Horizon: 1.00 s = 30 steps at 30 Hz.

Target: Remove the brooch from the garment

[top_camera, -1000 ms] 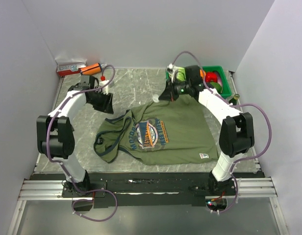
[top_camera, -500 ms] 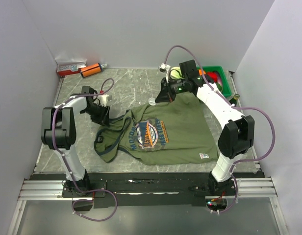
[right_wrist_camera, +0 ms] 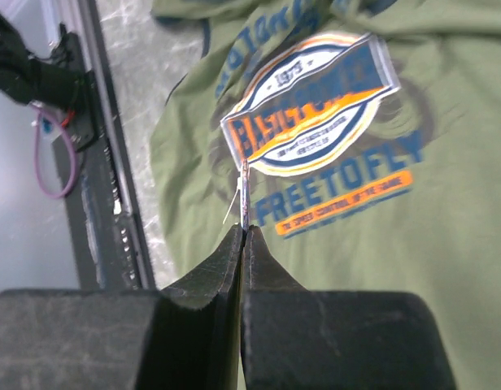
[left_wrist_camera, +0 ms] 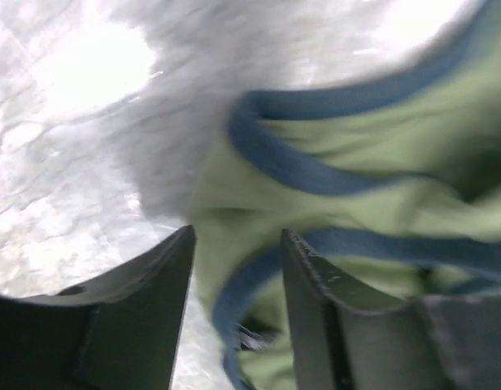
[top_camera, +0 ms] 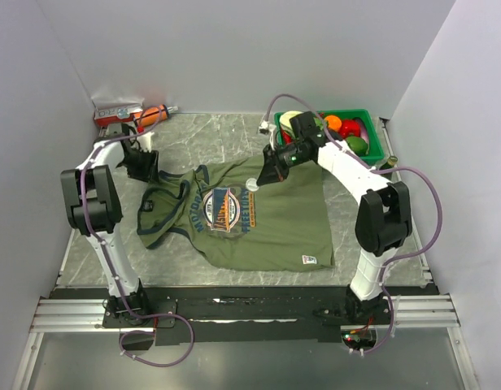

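Note:
The olive-green garment lies spread on the marble table, its round chest print facing up. My right gripper is shut on the brooch, a tiny whitish disc, and holds it above the shirt's upper middle. In the right wrist view the brooch is edge-on in the closed tips, over the print. My left gripper is at the shirt's left end. In its wrist view the jaws hold a narrow gap with navy-trimmed fabric between them.
A green bin of fruit stands at the back right, behind the right arm. A red box and an orange item lie at the back left corner. A dark bottle stands by the right wall.
The left gripper has moved back and left, and the shirt has slid left with it. The right gripper has moved left and nearer with the brooch, which is now over the shirt.

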{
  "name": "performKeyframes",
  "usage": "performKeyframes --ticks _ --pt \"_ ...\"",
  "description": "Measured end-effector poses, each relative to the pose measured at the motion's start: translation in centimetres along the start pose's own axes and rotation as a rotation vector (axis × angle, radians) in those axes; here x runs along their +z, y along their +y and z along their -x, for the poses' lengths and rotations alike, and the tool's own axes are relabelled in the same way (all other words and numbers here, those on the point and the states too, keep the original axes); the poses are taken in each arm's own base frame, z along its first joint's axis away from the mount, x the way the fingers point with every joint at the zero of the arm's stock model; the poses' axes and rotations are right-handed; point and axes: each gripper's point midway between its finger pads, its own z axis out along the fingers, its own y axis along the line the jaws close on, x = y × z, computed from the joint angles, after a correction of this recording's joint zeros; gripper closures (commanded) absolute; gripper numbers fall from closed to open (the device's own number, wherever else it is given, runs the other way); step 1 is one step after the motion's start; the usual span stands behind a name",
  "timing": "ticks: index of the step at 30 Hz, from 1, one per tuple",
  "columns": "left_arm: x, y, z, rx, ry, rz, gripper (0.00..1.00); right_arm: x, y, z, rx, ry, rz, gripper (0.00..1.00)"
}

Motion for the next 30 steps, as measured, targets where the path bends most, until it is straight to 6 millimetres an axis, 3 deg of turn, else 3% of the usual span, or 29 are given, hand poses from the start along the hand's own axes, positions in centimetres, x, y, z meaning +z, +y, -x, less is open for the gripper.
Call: performKeyframes --ticks 3,7,10,11,13,15,20,26,30 --pt "-2.4 -2.8 1.7 0.017 -0.065 -0.117 0.43 1.1 0.9 -1.1 0.021 0.023 0.048 1.00" --pt "-6.7 -10.8 4.3 0.112 -0.199 -0.277 0.40 3.1 2.0 -2.0 0.038 0.051 0.131 1.00" --pt "-8.8 -17.8 4.2 0.180 -0.250 -0.401 0.41 4.7 2.4 -2.8 0.079 0.065 0.186 1.00" --pt "-9.0 -20.6 3.5 0.194 -0.244 -0.467 0.40 5.3 2.5 -3.1 0.103 0.063 0.209 1.00" --pt "-8.4 -23.7 2.1 0.172 -0.208 -0.556 0.37 6.0 2.7 -3.8 0.153 0.066 0.241 1.00" --pt "-6.7 -25.0 0.1 0.093 -0.137 -0.622 0.35 6.8 2.7 -4.6 0.213 0.071 0.274 1.00" --pt "-3.4 -25.0 -4.4 -0.078 0.033 -0.680 0.34 8.5 1.9 -6.8 0.355 0.100 0.326 1.00" --pt "-3.4 -27.2 -4.8 -0.113 0.076 -0.790 0.35 9.9 0.8 -8.4 0.439 0.117 0.347 1.00" --pt "-2.3 -28.3 -4.8 -0.111 0.117 -0.847 0.36 9.9 0.8 -7.6 0.441 0.089 0.368 1.00"
